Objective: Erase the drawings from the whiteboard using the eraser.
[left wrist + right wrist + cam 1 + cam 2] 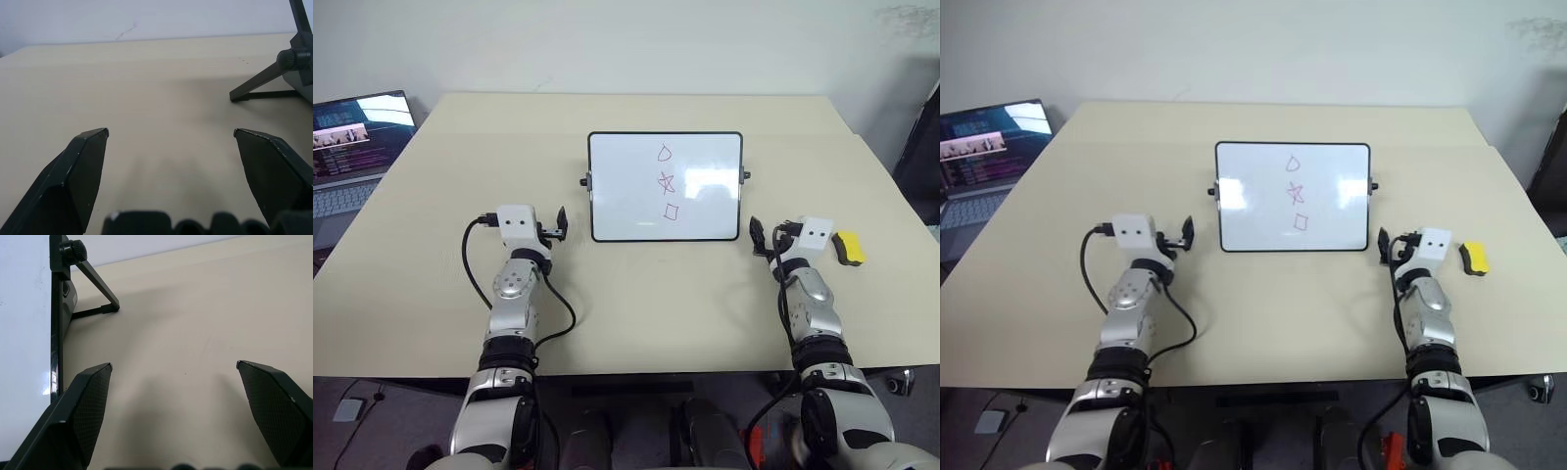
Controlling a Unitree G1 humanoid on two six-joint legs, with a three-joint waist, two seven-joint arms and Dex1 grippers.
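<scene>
Centrally on the beige table (636,323), whiteboard (626,211) stands propped with three red drawings (668,182), left gripper (171,134) and right gripper (173,367) both spread wide and empty flanking it, yellow eraser (849,248) near the table's right edge.

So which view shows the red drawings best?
The left eye view: the whiteboard faces it, all three drawings clear. The right eye view shows them too. The wrist views catch its edge and stand.
</scene>
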